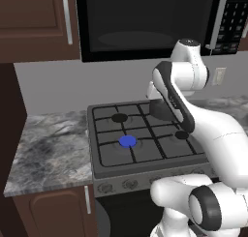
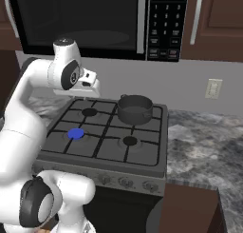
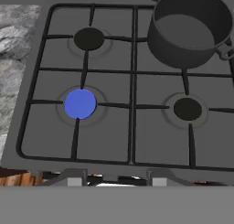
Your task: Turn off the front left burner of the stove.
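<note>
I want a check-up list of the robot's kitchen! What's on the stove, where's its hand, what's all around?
Surface: grey marbled counter on both sides of the stove.
Job's things: front left burner bright blue; row of knobs along the stove's front untouched.
Clutter: dark pot on the back right grate.
Tool: tool raised above the stove's back left part, open, holding nothing.
Cables: nothing seen.
Surroundings: black microwave above the stove, brown cabinets, wall outlet.

Four burners point(image 3: 80, 104), one pot point(image 3: 189, 29)
</note>
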